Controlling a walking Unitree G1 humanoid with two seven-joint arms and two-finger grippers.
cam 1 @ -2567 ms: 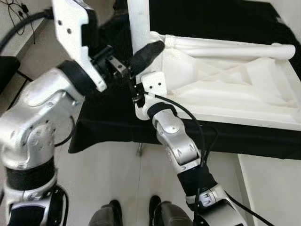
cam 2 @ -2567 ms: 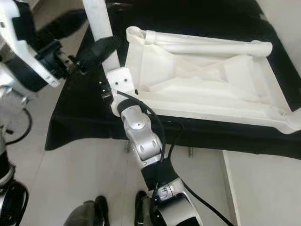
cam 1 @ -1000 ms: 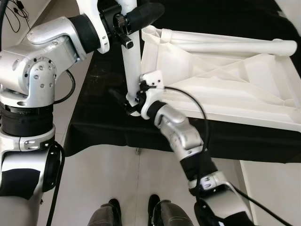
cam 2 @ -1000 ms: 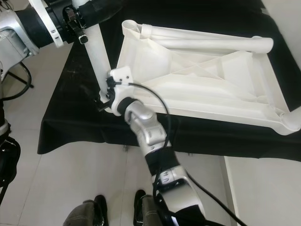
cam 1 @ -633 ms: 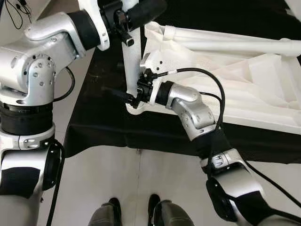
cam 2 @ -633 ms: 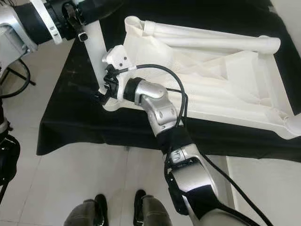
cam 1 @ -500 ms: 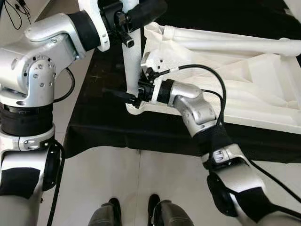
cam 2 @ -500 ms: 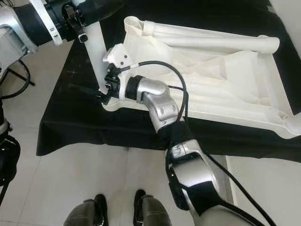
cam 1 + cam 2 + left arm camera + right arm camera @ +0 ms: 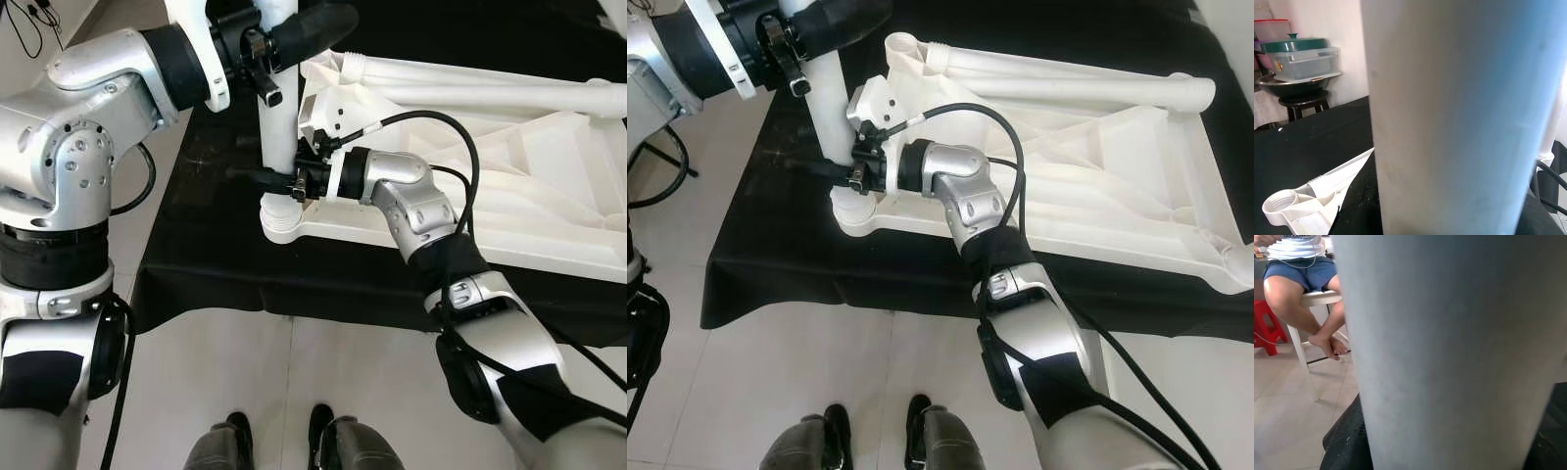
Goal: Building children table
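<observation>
Table leg [image 9: 277, 117] now stands upright w/ its lower end in the corner socket [image 9: 282, 219] of the upturned white tabletop [image 9: 1087, 186]; half a sec ago I had it leaning, w/ the right gripper low by the socket; now the leg is plumb and that gripper sits higher up the leg, just above the socket. My read: leg is seated or nearly so, can't see the thread or fit from here; next is prob. twisting or pressing it home, then checking it holds when I let go.

Left gripper [image 9: 279, 39] is on the leg further up from the socket, fingers wrapped round it and pressed against it, so pinching the leg; right gripper [image 9: 274, 179] has its fingers either side of the leg just above the socket, one finger sticking out past the leg on the side away from the tabletop; looks clamped on the leg, though the contact is partly hidden. Both wrist views are mostly white leg, v. close.

Tabletop lies underside up on a black cloth [image 9: 774, 255]; a second leg [image 9: 1068, 86] lies flat along the tabletop's far edge, well away from the socket. Behind the leg, left wrist view has a stack of containers [image 9: 1298, 58] on a stool; right wrist view has a person [image 9: 1300, 289] seated on a white stool beyond the cloth.
</observation>
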